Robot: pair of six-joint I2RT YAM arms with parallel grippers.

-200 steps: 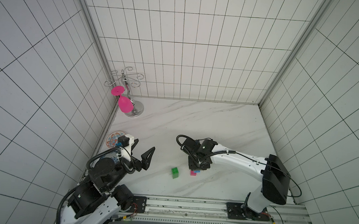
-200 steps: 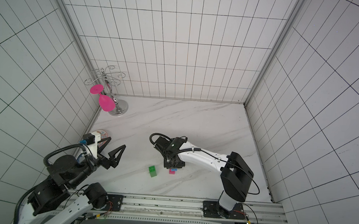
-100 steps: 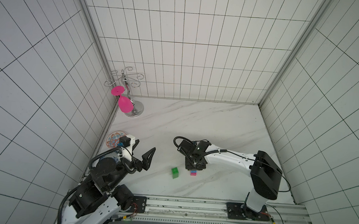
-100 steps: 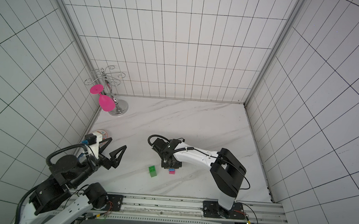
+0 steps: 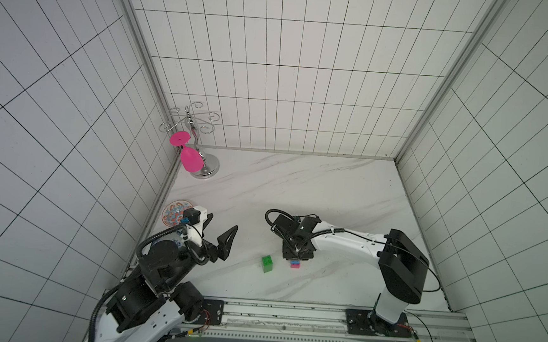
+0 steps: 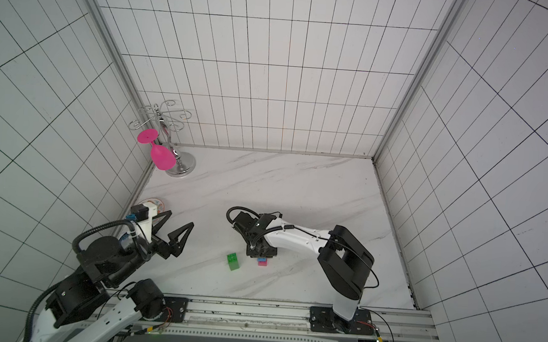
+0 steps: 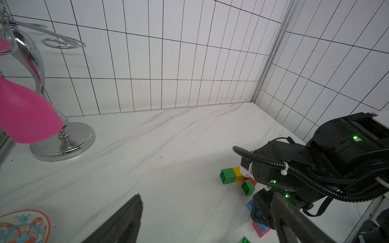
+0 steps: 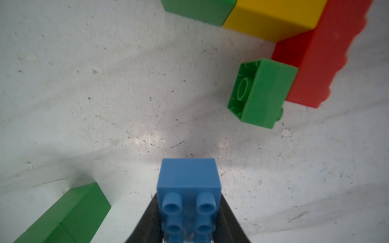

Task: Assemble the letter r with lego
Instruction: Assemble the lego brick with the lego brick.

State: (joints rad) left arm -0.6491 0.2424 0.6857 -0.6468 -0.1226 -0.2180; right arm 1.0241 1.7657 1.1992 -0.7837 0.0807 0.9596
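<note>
My right gripper (image 8: 188,203) is shut on a blue lego brick (image 8: 188,181), studs facing the camera, low over the white table. In both top views that gripper (image 5: 296,253) (image 6: 260,250) hides most of the blue brick (image 5: 296,262). A pink brick (image 5: 294,266) (image 7: 261,230) lies against its underside. Beyond it lie joined green (image 8: 197,8) and yellow (image 8: 273,16) bricks, a red brick (image 8: 320,52) and a tipped green cube (image 8: 265,92). A two-high green stack (image 5: 267,263) (image 6: 233,262) stands to the left. My left gripper (image 5: 222,226) (image 7: 207,196) hangs open and empty, further left.
A chrome glass rack (image 5: 204,168) with a pink wine glass (image 5: 191,161) stands in the back left corner. A patterned plate (image 5: 174,209) lies by the left wall, beside my left arm. Tiled walls close three sides; the arms' rail (image 5: 289,315) runs along the front.
My right arm has swung slightly to the left, its elbow drawing in; the gripper stays shut on the blue brick and has brought it slightly left, in line with the pink one. The left arm has barely moved.
</note>
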